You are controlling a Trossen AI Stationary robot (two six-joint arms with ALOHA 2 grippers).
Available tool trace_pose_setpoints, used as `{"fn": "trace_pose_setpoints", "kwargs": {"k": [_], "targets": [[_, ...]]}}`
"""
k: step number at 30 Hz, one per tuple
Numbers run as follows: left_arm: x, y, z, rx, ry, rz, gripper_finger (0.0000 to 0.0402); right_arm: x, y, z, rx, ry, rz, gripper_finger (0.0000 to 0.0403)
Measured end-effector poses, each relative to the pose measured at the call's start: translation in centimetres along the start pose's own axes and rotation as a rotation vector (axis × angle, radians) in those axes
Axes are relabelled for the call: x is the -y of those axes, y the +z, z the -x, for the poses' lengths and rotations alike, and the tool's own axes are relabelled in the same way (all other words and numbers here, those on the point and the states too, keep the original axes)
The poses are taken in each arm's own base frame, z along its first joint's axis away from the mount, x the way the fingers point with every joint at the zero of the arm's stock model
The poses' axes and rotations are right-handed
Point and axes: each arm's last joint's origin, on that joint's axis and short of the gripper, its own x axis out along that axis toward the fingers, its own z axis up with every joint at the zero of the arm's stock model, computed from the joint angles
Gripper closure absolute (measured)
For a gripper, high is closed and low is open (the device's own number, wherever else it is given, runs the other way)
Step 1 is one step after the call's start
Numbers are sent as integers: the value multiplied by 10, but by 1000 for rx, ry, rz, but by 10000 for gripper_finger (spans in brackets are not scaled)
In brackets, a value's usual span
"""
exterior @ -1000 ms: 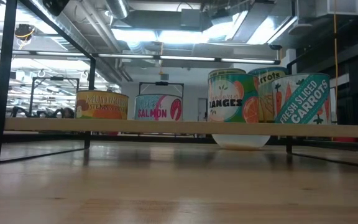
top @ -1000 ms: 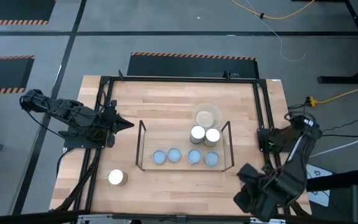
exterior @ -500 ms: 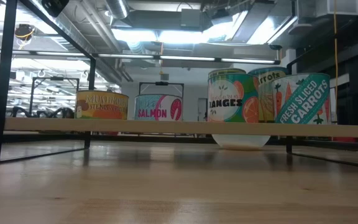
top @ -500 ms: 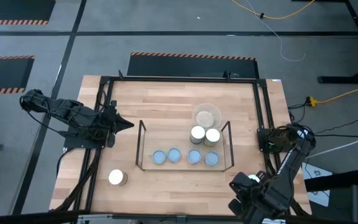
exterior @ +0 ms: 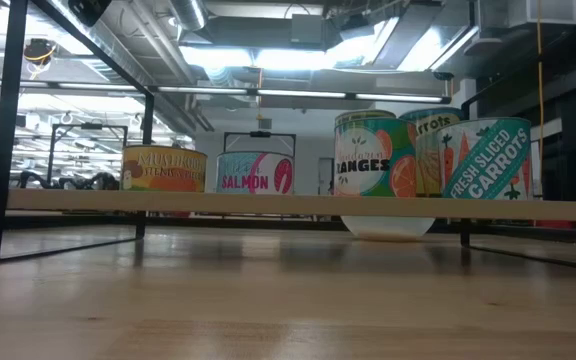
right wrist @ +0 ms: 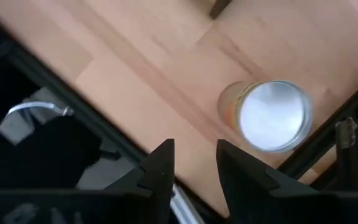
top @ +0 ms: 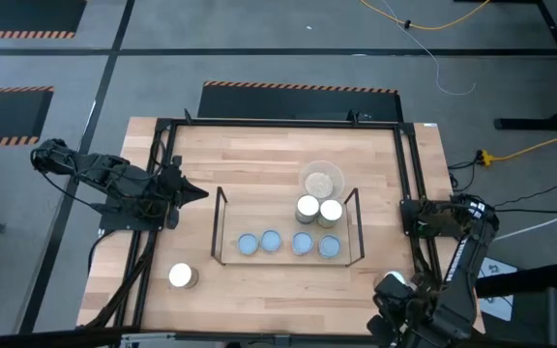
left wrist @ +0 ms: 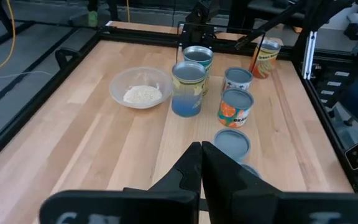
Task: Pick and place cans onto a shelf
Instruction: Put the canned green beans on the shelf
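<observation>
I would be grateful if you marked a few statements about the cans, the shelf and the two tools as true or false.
1. Six cans stand within the shelf. True.
2. The lone can stands on the shelf beside the others. False: it stands apart on the table, near the front left corner, outside the shelf.
3. The left tool is shut and holds nothing. True: its fingers meet, left of the shelf.
4. The right tool grips a can. False: its fingers stand apart with nothing between them, at the table's front right edge.
5. The clear dish lies at the table's front left corner. False: it lies just behind the shelf's right part.
</observation>
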Motion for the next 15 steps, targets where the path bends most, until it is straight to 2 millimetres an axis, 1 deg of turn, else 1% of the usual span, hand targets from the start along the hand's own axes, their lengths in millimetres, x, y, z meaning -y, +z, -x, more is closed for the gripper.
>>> {"fn": "trace_pose_setpoints", "kwargs": {"k": [5, 8, 12, 15], "targets": [[0, 0, 0, 0, 0, -28, 399, 18, 1, -15, 3, -87, -89, 279], [0, 0, 0, 0, 0, -27, 399, 29, 3, -21, -4, -125, -155, 279], [0, 0, 0, 0, 0, -27, 399, 30, 4, -23, 11, -108, -185, 279], [0, 0, 0, 0, 0, -27, 399, 30, 2, -31, 14, -100, -207, 279]]}}
